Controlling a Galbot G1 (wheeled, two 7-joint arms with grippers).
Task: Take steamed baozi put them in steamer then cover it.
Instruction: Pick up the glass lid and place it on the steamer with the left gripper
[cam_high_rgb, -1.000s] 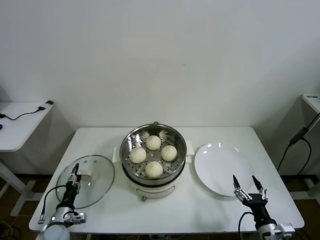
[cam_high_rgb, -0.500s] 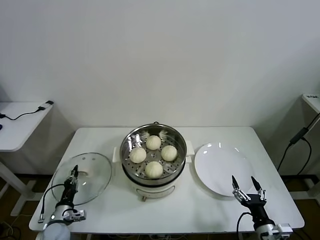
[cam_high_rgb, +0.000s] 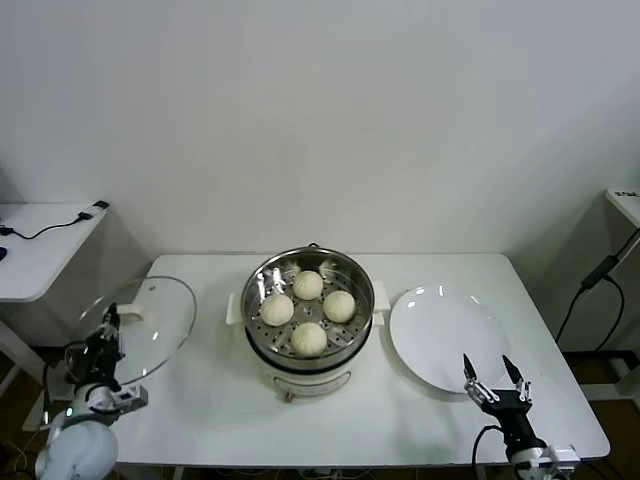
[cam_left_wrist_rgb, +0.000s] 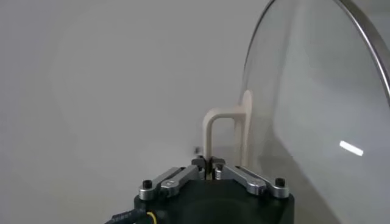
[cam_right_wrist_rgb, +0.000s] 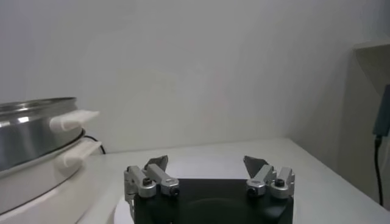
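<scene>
Four cream-white baozi (cam_high_rgb: 308, 310) lie on the perforated tray inside the shiny steamer (cam_high_rgb: 308, 345) at the table's middle. My left gripper (cam_high_rgb: 108, 325) is shut on the cream handle (cam_left_wrist_rgb: 226, 131) of the glass cover (cam_high_rgb: 150, 325) and holds it lifted and tilted above the table's left edge, apart from the steamer. In the left wrist view the cover (cam_left_wrist_rgb: 317, 103) stands on edge beside the handle, with the left gripper (cam_left_wrist_rgb: 209, 164) closed on the handle's outer bar. My right gripper (cam_high_rgb: 494, 377) is open and empty near the front right; in its wrist view (cam_right_wrist_rgb: 207, 163) its fingers are spread wide.
A flat white plate (cam_high_rgb: 447, 338) lies right of the steamer, just beyond my right gripper. The steamer's side handles (cam_right_wrist_rgb: 73, 122) show in the right wrist view. A small side table (cam_high_rgb: 40, 245) with a cable stands at the far left.
My left gripper has lifted the cover off the table, tilted it up and carried it left and back. The right gripper has barely moved.
</scene>
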